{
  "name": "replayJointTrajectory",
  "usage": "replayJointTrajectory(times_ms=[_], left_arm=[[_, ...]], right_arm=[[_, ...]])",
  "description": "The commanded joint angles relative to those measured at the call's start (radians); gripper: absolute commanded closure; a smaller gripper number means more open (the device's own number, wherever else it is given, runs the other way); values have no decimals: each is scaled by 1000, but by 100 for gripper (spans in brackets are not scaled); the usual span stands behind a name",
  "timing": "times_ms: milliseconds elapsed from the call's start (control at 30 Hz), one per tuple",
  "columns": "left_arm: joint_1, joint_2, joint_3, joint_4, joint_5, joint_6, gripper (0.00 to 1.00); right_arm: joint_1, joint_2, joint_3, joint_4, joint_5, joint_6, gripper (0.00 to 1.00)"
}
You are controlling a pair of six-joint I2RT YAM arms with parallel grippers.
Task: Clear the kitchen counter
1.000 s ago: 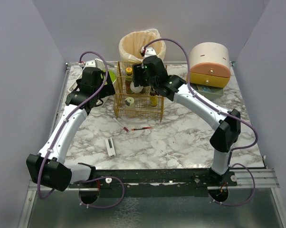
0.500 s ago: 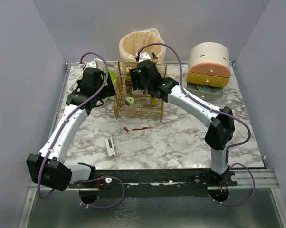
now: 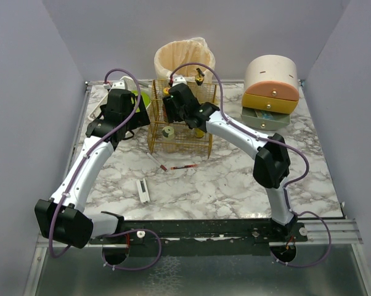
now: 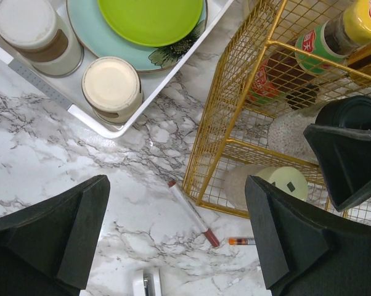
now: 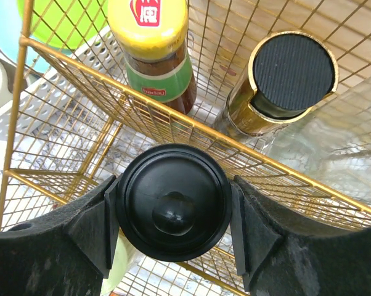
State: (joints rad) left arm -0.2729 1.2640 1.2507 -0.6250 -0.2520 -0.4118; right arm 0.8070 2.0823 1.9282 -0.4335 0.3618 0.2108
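The kitchen counter (image 3: 235, 179) fills the middle of the overhead view, lying flat just beyond the arm bases, its long axis running from 9 to 3 o'clock. Toward 12 o'clock on it stands a gold wire rack (image 3: 158, 132), with a white tray (image 4: 105, 126) at about 10 o'clock (a green plate (image 4: 151, 18) lies inside it). The left gripper (image 4: 176, 228) hovers over bare marble between tray and rack, jaws spread wide with nothing between them; a red-tipped pen (image 4: 191, 213) lies below. The right gripper (image 5: 173, 206) is clamped on a black-capped bottle (image 5: 173, 185) over the rack, fingers pressing both sides of the cap
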Motion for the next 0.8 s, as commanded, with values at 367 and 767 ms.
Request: replayJointTrajectory(times_ms=[367, 767], left_arm=[[11, -6, -5, 18, 31, 3, 1], [12, -6, -6, 17, 33, 10, 1]], right_arm=[[2, 90, 85, -29, 4, 45, 76], [2, 91, 91, -51, 14, 64, 35]])
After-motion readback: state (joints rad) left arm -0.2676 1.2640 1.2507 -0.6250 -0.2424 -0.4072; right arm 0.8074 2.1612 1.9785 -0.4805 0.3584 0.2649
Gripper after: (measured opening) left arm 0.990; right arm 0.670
